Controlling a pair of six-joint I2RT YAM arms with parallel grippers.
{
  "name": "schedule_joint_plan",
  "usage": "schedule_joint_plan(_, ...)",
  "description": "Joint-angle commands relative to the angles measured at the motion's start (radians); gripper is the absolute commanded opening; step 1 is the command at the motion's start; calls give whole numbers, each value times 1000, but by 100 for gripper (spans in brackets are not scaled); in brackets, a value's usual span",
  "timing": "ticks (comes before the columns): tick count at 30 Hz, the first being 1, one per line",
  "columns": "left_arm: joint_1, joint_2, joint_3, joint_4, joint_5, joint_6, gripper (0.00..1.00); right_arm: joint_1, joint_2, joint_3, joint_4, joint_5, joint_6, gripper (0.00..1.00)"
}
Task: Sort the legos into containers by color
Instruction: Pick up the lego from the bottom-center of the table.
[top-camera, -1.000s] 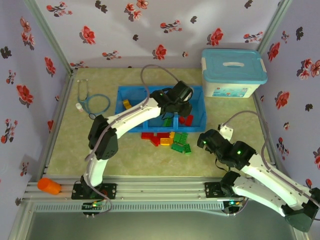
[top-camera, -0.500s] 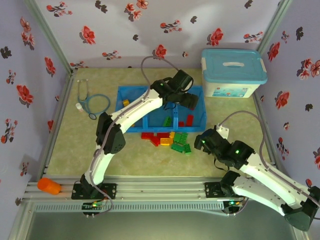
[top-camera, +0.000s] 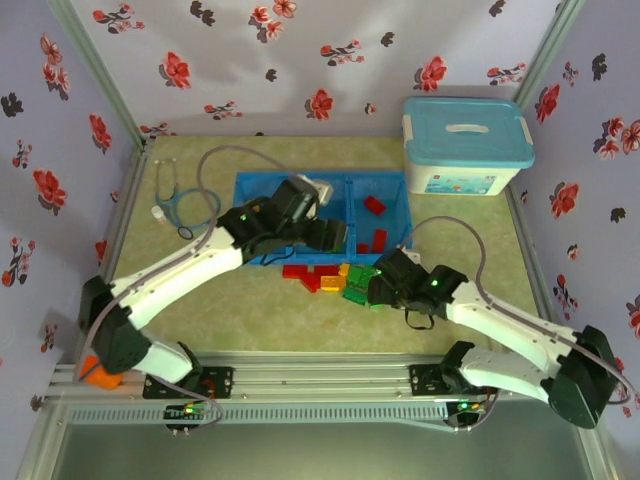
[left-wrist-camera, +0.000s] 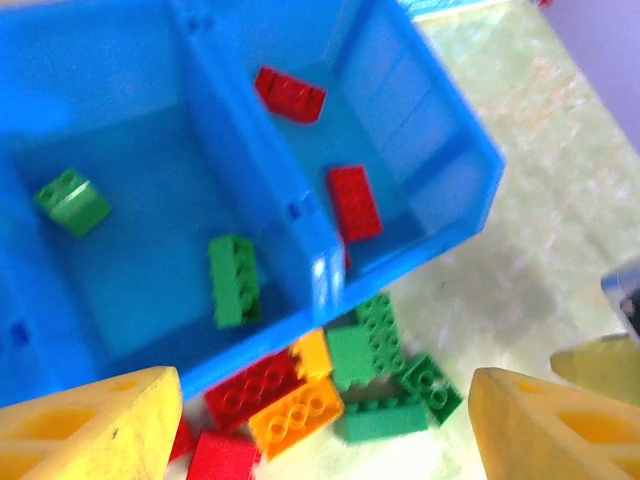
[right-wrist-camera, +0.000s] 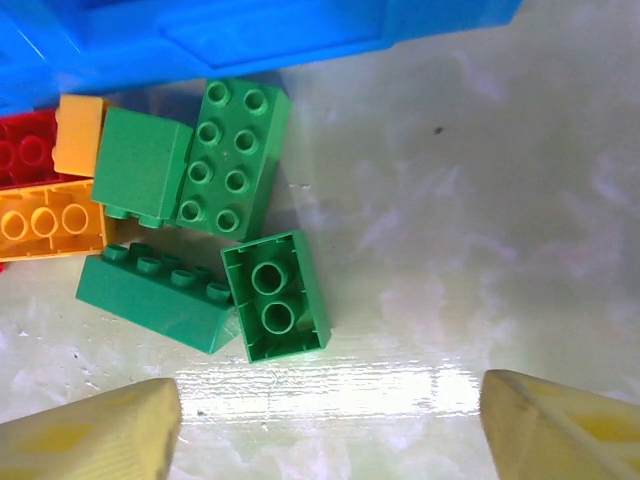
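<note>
Pale marbled desk (top-camera: 200, 300) in a flowery booth: left fingers (left-wrist-camera: 90, 425) gape empty by the bright blue plastic tray (left-wrist-camera: 440, 140), right fingers (right-wrist-camera: 90, 435) open above green studded bricks (right-wrist-camera: 235, 155).

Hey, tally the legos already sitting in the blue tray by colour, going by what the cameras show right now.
Green legos: 2, both in the middle compartment
Red legos: 3, all in the right compartment
Orange-yellow: 1 partly seen, but the left arm covers most of the left compartment
Total seen in the blue tray: 6
</note>
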Motion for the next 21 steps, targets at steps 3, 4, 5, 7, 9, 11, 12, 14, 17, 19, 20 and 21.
schedule_joint_plan(3,6,-156,-227,26,-68,-70,74,-5,104,-11,82,-55,-43,71)
schedule_joint_plan(4,7,-188,-266,23,-73,-81,74,-4,129,-8,92,-61,-49,71)
schedule_joint_plan(5,10,-220,-302,23,-78,-93,74,-4,155,-4,99,-68,-54,71)
schedule_joint_plan(7,13,-272,-363,18,-84,-113,74,-5,207,7,106,-77,-64,70)
schedule_joint_plan(9,15,-316,-411,8,-94,-130,73,-5,249,16,108,-76,-70,69)
schedule_joint_plan(11,18,-353,-451,-7,-105,-143,73,-5,285,21,112,-73,-71,65)
schedule_joint_plan(12,18,-371,-468,-17,-109,-150,73,-3,302,25,116,-69,-70,63)
schedule_joint_plan(14,20,-405,-499,-31,-113,-163,73,-2,326,26,124,-68,-71,61)
schedule_joint_plan(17,23,-453,-538,-51,-123,-177,73,-2,358,21,150,-69,-70,60)
schedule_joint_plan(19,26,-478,-557,-65,-127,-183,73,-2,379,23,165,-72,-70,59)
schedule_joint_plan(20,28,-488,-562,-72,-130,-185,73,-3,387,25,168,-74,-68,59)
schedule_joint_plan(21,29,-499,-567,-77,-132,-188,73,-3,395,24,175,-74,-70,58)
